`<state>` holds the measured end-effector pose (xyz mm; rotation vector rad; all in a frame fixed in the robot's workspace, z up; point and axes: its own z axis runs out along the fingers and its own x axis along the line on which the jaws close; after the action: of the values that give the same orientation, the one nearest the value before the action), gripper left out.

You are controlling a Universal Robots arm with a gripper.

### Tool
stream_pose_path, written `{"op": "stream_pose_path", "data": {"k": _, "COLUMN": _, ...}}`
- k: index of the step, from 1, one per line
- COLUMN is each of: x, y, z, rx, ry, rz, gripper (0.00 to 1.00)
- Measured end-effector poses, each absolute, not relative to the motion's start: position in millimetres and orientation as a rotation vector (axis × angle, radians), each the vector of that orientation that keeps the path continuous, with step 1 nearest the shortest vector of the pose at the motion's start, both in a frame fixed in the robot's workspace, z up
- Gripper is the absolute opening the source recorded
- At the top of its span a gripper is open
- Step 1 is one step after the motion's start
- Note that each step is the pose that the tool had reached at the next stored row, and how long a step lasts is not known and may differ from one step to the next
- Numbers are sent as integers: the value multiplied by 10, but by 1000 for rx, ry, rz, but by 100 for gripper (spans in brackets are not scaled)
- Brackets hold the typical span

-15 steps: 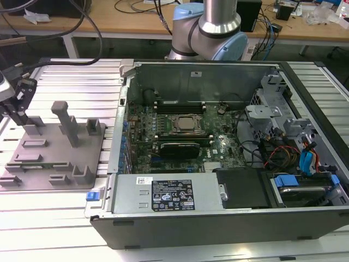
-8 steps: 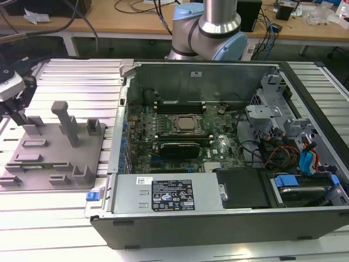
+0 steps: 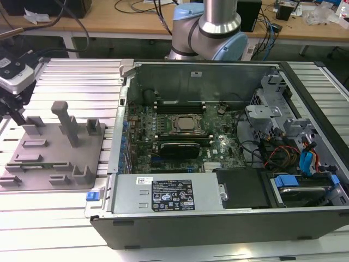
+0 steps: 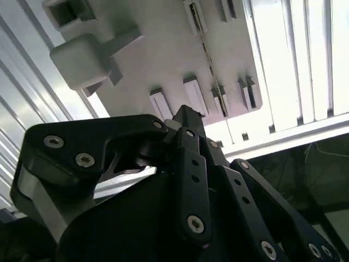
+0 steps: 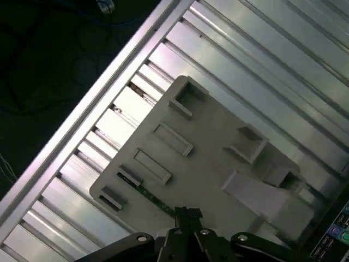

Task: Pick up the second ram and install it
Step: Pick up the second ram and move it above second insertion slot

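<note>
The second ram (image 5: 146, 193) is a thin green stick standing on edge in a slot of the grey fixture plate (image 5: 207, 164). In the second wrist view the ram (image 4: 210, 60) runs along the plate (image 4: 152, 49) between low blocks. In the exterior view the ram (image 3: 48, 164) sits near the plate's (image 3: 54, 147) front edge. My gripper (image 3: 19, 119) hangs at the exterior view's far left, above the plate's back corner and apart from the ram. The gripper's tips (image 5: 188, 214) meet with nothing between them, and they also look closed together in the second wrist view (image 4: 185, 115).
An open computer case (image 3: 218, 229) lies to the exterior view's right of the plate, with the motherboard (image 3: 180, 136) and silver processor (image 3: 184, 123) exposed. A tall post (image 3: 68, 123) and several low blocks rise from the plate. The ribbed metal table (image 3: 65, 76) ends just beyond the plate.
</note>
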<state>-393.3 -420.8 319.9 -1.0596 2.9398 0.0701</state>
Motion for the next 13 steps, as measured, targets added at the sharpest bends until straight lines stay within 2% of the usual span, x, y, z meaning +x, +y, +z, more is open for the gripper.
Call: {"op": "stream_pose_path", "data": {"k": 13, "x": -3933, "y": -4209, "z": 3195, "rx": -1667, "ry": 2656, "rz": 70, "gripper": 8}}
